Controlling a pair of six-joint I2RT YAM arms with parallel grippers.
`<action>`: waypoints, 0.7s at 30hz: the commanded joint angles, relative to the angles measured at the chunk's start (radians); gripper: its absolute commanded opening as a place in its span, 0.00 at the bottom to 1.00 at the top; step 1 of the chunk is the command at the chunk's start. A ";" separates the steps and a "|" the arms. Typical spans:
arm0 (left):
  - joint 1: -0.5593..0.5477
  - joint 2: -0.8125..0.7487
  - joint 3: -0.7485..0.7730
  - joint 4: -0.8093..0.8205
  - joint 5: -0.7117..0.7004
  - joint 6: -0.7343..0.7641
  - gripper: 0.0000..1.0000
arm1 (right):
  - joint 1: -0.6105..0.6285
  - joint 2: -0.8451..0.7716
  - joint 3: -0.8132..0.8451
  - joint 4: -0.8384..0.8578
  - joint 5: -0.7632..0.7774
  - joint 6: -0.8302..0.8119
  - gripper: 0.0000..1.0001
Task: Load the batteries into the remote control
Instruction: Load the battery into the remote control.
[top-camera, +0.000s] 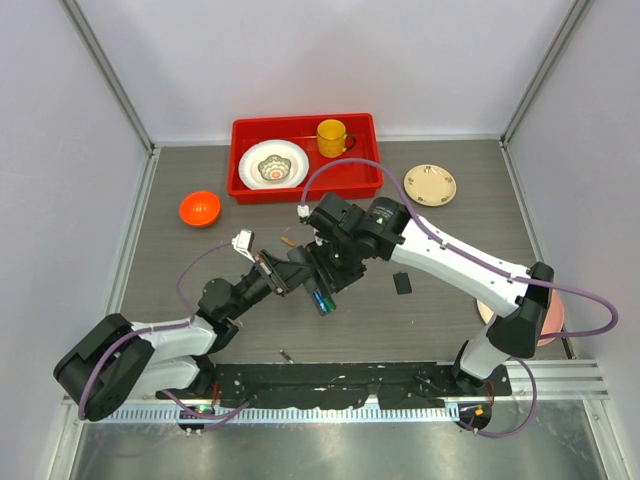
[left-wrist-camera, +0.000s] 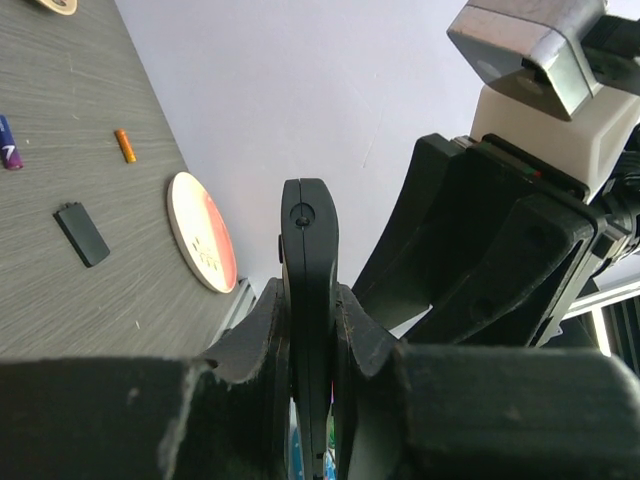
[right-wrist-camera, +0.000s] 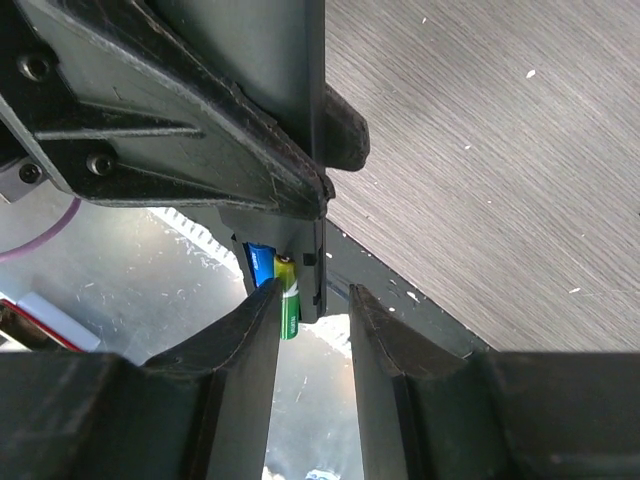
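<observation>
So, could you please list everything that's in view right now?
remote control: one, black, in left gripper.
batteries: at least four; blue and green in the remote, orange and blue loose on table.
cover piece: one, black, on table.
tray: one, red, far centre.
dish: one, white, in tray.
mug: one, yellow, in tray.
bowl: one, orange, far left.
plates: two; beige far right, pink-white near right.
left gripper: black, clamping the remote.
right gripper: black, open, at the green battery.
</observation>
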 joint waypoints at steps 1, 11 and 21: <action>-0.007 0.002 0.007 0.160 0.022 -0.004 0.00 | -0.005 -0.057 0.057 0.035 0.021 -0.006 0.39; -0.001 0.036 0.016 0.196 0.039 -0.040 0.00 | -0.023 -0.343 -0.275 0.429 0.065 0.049 0.40; 0.022 0.103 0.059 0.271 0.140 -0.130 0.00 | -0.092 -0.698 -0.734 0.844 -0.015 0.103 0.76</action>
